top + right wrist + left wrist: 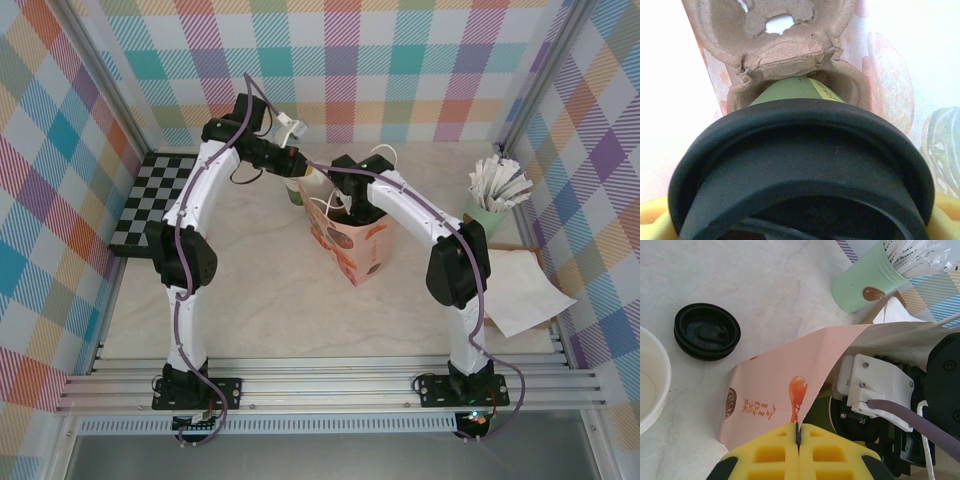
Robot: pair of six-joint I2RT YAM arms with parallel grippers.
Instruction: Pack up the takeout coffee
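**A:** How does the right gripper (800, 220) stand?

**B:** Its yellow fingers (946, 212) are spread wide and clamp the takeout coffee (800, 150) from both sides. The black lid faces the wrist camera, and the green wall runs away beyond it.

**A:** And past the fingertips?

**B:** Straight ahead, the cup's lower end reaches into a pocket of a torn brown cardboard tray (785, 55). The tray sits inside the pink paper bag (355, 255). Whether the cup is fully seated cannot be told.

**A:** The left gripper (799, 435)?

**B:** It is closed tight, pinching the bag's top edge between its pads. Ahead and to its left, a black lid (707, 331) lies on the table. A white cup (650, 380) sits near the lid, further left. Well ahead to the right stands a mint-green cup (862, 282) of white sticks.
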